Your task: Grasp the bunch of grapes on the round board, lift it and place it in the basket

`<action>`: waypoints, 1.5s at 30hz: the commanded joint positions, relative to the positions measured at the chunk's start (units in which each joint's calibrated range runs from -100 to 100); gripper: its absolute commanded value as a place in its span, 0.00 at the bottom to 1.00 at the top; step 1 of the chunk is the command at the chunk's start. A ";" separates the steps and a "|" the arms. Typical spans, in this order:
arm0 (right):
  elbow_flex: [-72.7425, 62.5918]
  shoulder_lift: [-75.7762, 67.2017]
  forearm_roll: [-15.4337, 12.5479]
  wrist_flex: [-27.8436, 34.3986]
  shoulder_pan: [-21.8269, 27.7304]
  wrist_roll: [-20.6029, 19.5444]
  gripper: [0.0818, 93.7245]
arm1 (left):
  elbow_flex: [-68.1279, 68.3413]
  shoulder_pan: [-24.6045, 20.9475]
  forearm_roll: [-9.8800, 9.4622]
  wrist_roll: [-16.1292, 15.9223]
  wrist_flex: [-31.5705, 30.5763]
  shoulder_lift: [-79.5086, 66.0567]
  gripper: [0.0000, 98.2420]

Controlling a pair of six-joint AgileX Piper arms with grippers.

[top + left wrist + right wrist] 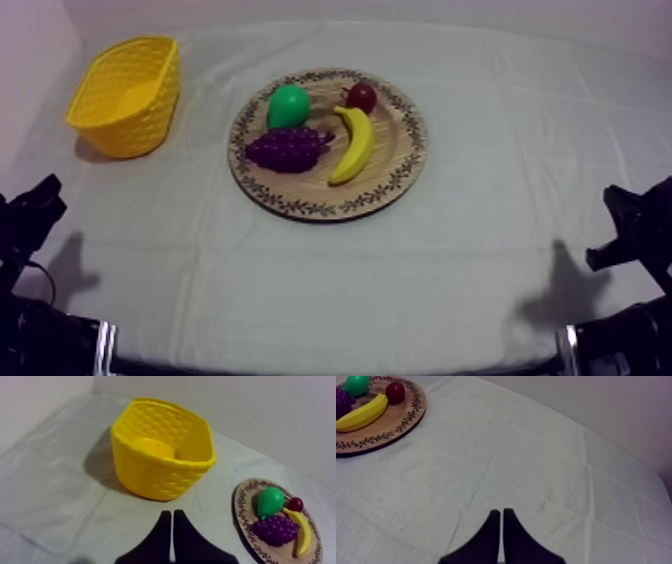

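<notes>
Black tapered fingers (160, 541); black arms (25, 220), perhaps silver-banded lower down.

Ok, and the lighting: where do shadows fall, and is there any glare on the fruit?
Top view: soft, even light; the basket throws a shadow on the cloth away from the board; faint sheen on the pear, no hard glare. Left wrist view: darker shadow beside the basket, again away from the board. Right wrist view: cloth evenly lit, creases showing.

Woven plastic basket (165, 471), wooden board (400, 165), creased cloth (400, 280)
</notes>
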 commanded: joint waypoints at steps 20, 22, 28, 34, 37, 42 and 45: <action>0.00 0.00 -0.01 -0.01 -0.01 0.02 0.00 | -20.55 10.98 0.42 -15.08 7.16 28.34 0.00; 0.00 0.00 -0.01 -0.01 -0.01 0.02 0.00 | -24.87 11.39 0.93 -17.11 10.01 32.76 0.00; 0.00 0.00 -0.01 -0.01 -0.01 0.02 0.00 | -36.07 12.99 3.06 -24.01 16.42 45.41 0.00; 0.00 0.00 -0.01 -0.01 -0.01 0.02 0.00 | -47.96 14.76 5.06 -29.84 24.25 57.23 0.00; 0.00 0.00 -0.01 -0.01 -0.01 0.02 0.00 | -54.62 15.44 5.49 -32.00 29.09 62.54 0.00; 0.00 0.00 -0.01 -0.01 -0.01 0.02 0.00 | -64.39 17.61 4.44 -33.30 35.33 70.91 0.00; 0.00 0.00 -0.01 -0.01 -0.01 0.02 0.00 | -68.81 19.63 3.02 -32.56 36.76 75.70 0.00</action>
